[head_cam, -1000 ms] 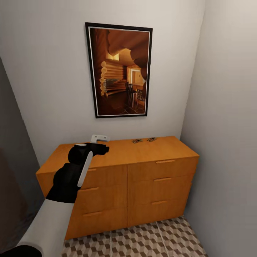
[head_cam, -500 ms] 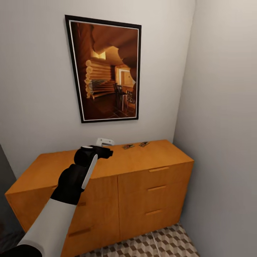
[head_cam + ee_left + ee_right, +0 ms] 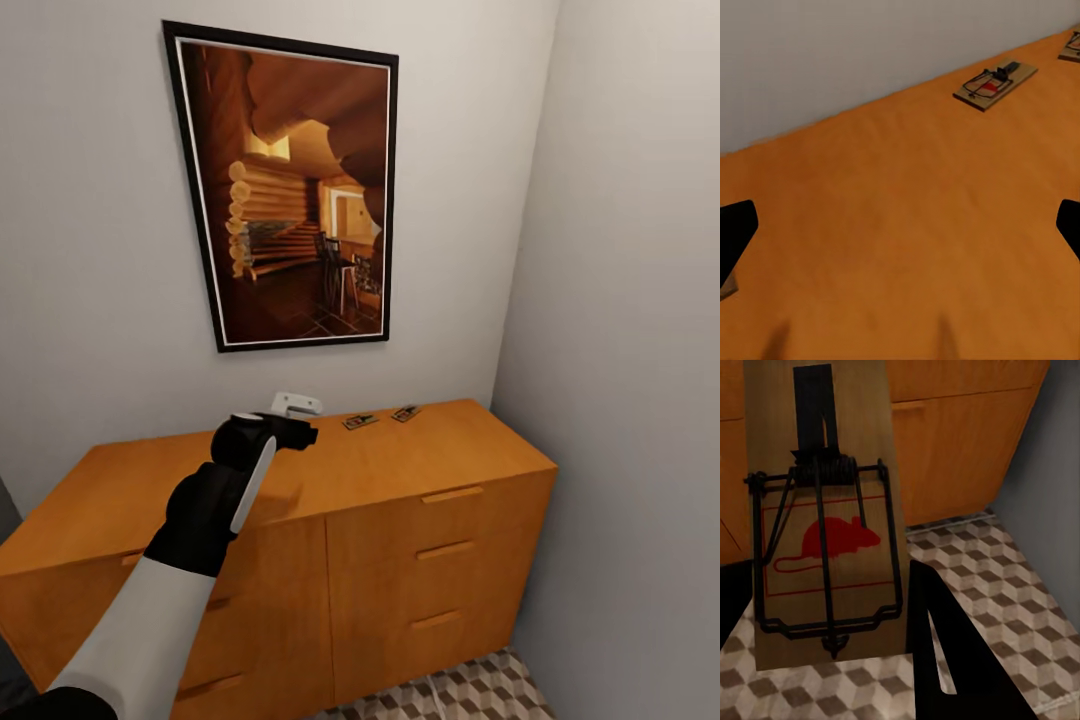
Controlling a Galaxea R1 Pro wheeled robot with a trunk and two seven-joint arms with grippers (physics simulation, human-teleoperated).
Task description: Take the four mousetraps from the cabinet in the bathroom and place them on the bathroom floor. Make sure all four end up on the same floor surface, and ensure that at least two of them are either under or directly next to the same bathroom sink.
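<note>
Currently my left gripper (image 3: 296, 420) hovers, jaws spread, over the cabinet (image 3: 420, 470) top, lined toward two mousetraps (image 3: 361, 421) near the wall. Right jaws clamp another mousetrap (image 3: 825, 532) above the bathroom floor (image 3: 1005, 577), ready for placing.

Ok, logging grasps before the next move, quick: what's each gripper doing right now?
Left gripper: open, empty, over the cabinet top.
Right gripper: shut on a mousetrap, above the bathroom floor.

The left arm (image 3: 150, 610) is seen as a pale grey forearm tube, black rounded wrist housings with a white stripe, and a light grey left pincer (image 3: 296, 404) bracket.
</note>
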